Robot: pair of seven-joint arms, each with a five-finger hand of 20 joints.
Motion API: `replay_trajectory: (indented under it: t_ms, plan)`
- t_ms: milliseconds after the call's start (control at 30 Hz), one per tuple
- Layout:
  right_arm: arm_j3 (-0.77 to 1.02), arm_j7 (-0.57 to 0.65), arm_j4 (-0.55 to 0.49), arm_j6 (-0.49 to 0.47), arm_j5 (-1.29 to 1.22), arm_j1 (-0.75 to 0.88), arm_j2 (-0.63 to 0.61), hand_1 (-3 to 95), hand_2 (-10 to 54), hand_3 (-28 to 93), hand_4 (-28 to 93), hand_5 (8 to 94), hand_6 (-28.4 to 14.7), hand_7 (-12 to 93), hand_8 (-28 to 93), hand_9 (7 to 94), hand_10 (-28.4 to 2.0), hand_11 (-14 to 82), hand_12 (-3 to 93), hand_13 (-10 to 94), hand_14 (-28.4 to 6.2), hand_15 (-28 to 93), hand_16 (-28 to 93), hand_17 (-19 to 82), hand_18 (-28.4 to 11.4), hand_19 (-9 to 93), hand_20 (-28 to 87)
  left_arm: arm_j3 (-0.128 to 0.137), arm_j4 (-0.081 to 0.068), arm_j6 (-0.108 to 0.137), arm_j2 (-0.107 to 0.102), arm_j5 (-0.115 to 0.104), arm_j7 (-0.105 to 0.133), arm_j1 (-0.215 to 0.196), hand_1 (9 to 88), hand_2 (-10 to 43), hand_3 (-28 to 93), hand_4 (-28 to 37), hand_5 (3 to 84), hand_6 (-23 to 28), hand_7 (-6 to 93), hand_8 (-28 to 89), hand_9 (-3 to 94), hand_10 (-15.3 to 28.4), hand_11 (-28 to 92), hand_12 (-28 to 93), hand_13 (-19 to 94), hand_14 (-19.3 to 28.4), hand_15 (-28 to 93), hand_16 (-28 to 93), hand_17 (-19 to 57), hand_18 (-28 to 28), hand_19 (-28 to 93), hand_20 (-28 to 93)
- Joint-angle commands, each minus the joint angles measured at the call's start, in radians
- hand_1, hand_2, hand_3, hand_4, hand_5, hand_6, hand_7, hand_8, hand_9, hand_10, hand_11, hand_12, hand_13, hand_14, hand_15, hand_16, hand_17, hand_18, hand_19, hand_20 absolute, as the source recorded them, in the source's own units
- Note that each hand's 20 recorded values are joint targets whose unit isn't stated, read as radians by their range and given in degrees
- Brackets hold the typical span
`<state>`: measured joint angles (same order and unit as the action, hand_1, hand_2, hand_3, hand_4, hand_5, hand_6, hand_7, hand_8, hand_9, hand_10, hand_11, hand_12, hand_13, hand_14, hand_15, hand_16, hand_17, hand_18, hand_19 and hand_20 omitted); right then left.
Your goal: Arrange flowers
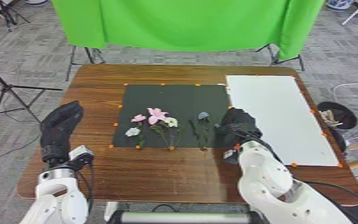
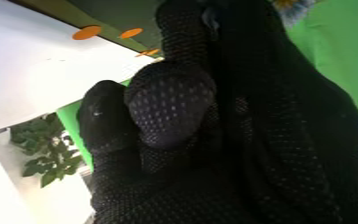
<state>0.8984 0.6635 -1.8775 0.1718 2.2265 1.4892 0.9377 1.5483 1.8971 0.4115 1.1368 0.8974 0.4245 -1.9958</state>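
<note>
Black fabric covers your left hand (image 1: 60,122), its fingers bent beside the dark rectangular mat (image 1: 167,95) on the brown wood-grained surface (image 1: 167,175). Your right hand (image 1: 238,119) is between the mat and the flat white sheet (image 1: 269,115); it is closed. On the mat you have pink flowers (image 1: 157,114) with spread petals, white flowers (image 1: 171,121) and a blue flower (image 1: 203,115) nearest your right hand.

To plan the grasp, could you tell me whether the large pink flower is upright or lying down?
Lying down: the large pink flower rests on the dark rectangular mat, its green stem flat along it.
</note>
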Motion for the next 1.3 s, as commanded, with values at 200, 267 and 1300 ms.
replay_trajectory:
  t_ms: [200,267,1300]
  plan:
    - [0.045,-0.019,-0.061,-0.071,-0.071,0.01,-0.006,35.6,-9.5,70,-14,72.0,-2.1,16,-10,75.5,-14.4,15.6,16.3,86,-4.3,61,28,59,-14.8,93,45,-0.011,0.006,-0.007,0.005,0.016,-0.021,-0.005,59.5,3.3,65,-10.0,52.1,1.5,26.0,0,45.1,10.8,27,10,40,10.6,20,-3,25.3,9.6,6,35]
    - [0.054,-0.019,-0.073,-0.087,-0.075,0.016,-0.009,35.0,-9.5,70,-13,71.9,-2.5,16,-10,75.1,-14.6,15.2,16.1,86,-4.4,60,28,59,-14.7,93,45,-0.015,0.009,-0.003,0.005,0.016,-0.021,-0.007,59.5,3.3,65,-10.0,52.0,1.5,26.2,0,45.2,10.8,28,10,40,10.7,20,-3,25.2,9.6,6,35]
    - [0.876,-0.773,-0.356,-0.118,-1.011,0.585,0.155,16.2,-2.1,75,-15,62.9,-1.6,14,-9,63.9,-15.6,9.4,16.5,54,-15.6,29,24,27,-17.0,47,40,0.018,0.056,-0.026,0.036,0.07,-0.024,-0.074,57.9,3.0,66,-10.5,52.3,1.2,26.1,0,46.2,11.0,27,10,41,11.0,21,-3,24.6,9.7,6,35]
